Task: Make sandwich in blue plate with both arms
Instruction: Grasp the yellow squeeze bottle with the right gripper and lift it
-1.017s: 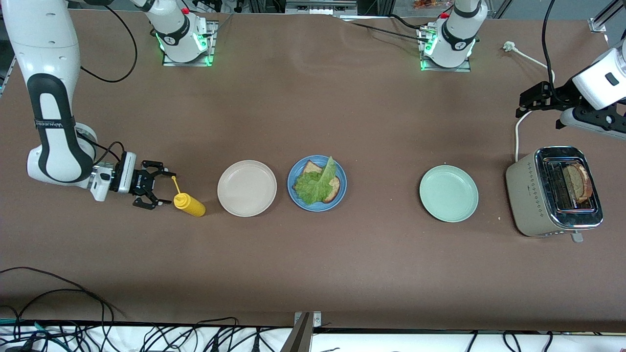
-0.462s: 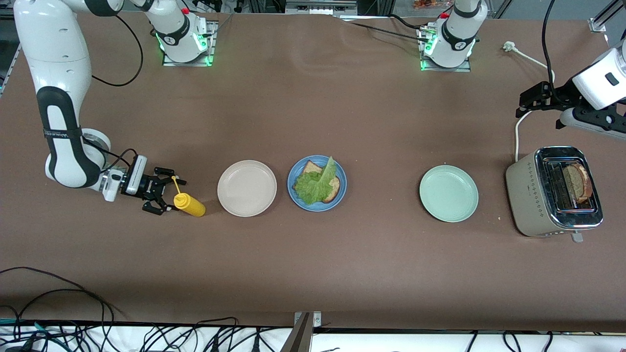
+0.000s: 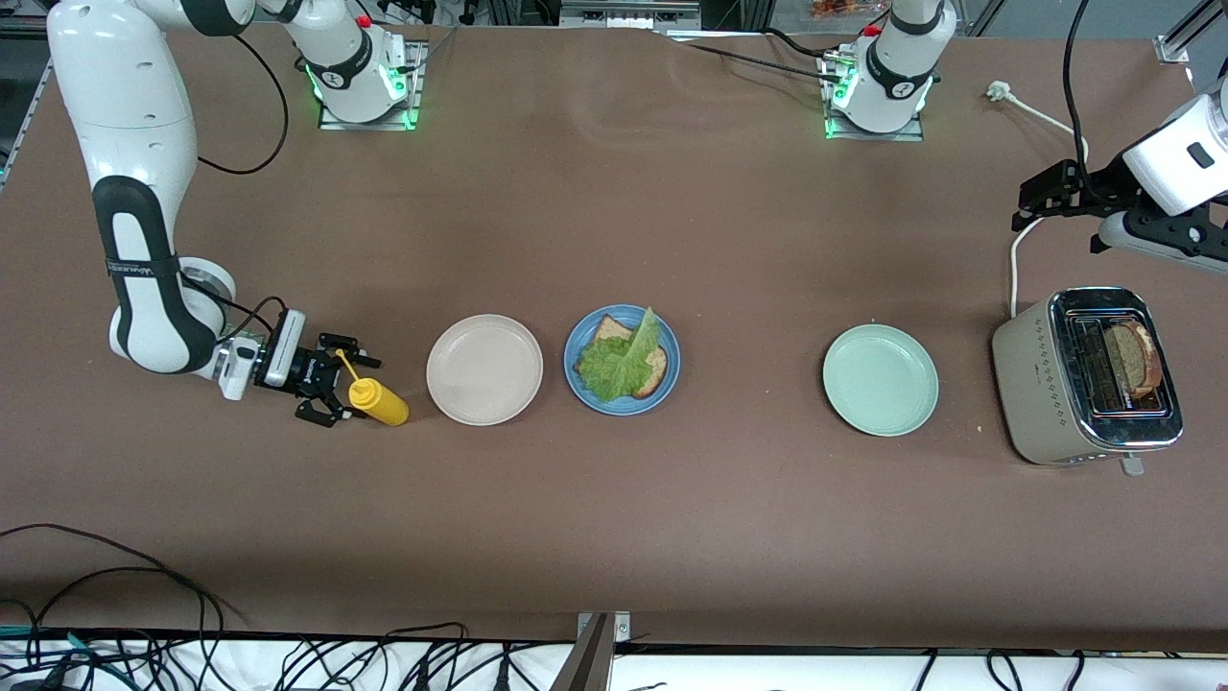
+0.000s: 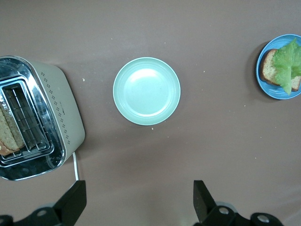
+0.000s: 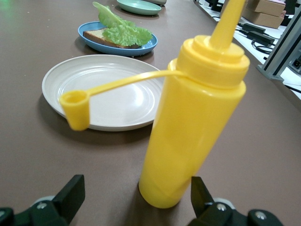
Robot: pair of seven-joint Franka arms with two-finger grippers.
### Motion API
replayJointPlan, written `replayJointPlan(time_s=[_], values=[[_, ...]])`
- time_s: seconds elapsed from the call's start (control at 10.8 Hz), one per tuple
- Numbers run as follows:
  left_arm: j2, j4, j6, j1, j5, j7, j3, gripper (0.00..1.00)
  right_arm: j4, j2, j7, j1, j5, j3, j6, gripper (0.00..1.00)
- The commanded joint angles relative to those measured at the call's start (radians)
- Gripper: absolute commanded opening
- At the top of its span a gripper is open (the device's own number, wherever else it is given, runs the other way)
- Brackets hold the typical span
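Yellow plastic fills the right wrist view: a mustard squeeze bottle (image 3: 380, 403) stands upright on the table, uncapped, its cap dangling on a thin tether. The right gripper (image 3: 340, 381) sits low at the table surface with its fingers spread wide on either side of the bottle, not clamped on it. The right arm folds down from its base at the table's 11 o'clock, elbow bent, wrist tilted and pointing slantwise down at the table.

At the table's 3 o'clock edge the left gripper (image 3: 1039, 199) hangs in the air, released and holding nothing, near the toaster (image 3: 1046, 379); the left arm waits there.

Five things, counting the bottle, lie in a row across the table's middle. A beige plate (image 3: 484, 369) sits just beside the bottle. Next, the blue plate (image 3: 576, 368) holds one slice of brown bread (image 3: 609, 331) under a crinkly lettuce leaf (image 3: 619, 365); no top slice is on it. A pale green plate (image 3: 880, 380) stands well apart toward the left arm's end. The toaster, cream with a chrome top, holds a second bread slice (image 3: 1134, 358) in one slot, and its white cord (image 3: 1027, 115) trails toward 1 o'clock.

Brown matting (image 3: 614, 518) covers the table; black cables (image 3: 115, 614) tangle along the 6 o'clock edge.
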Motion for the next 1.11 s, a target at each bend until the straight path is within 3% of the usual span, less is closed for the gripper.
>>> replayJointPlan(time_s=[0.0,0.18,0.46,0.92,1.02], values=[[0.009,0.025,-0.019,0.003,0.006,-0.007,-0.003,1.0,0.028,0.028,-0.025,0.001,0.028,0.001,0.001,1.0],[0.009,0.025,-0.019,0.003,0.006,-0.008,-0.003,1.0,0.036,0.064,-0.01,-0.004,0.101,0.001,-0.013,1.0],[0.009,0.025,-0.019,0.003,0.006,-0.008,-0.003,1.0,0.099,0.097,0.004,0.004,0.108,0.003,-0.022,1.0],[0.009,0.025,-0.019,0.003,0.006,-0.008,-0.003,1.0,0.101,0.101,0.05,0.016,0.111,0.036,-0.007,1.0],[0.009,0.025,-0.019,0.003,0.006,-0.008,-0.003,1.0,0.105,0.105,0.052,0.016,0.111,0.036,-0.004,0.89]])
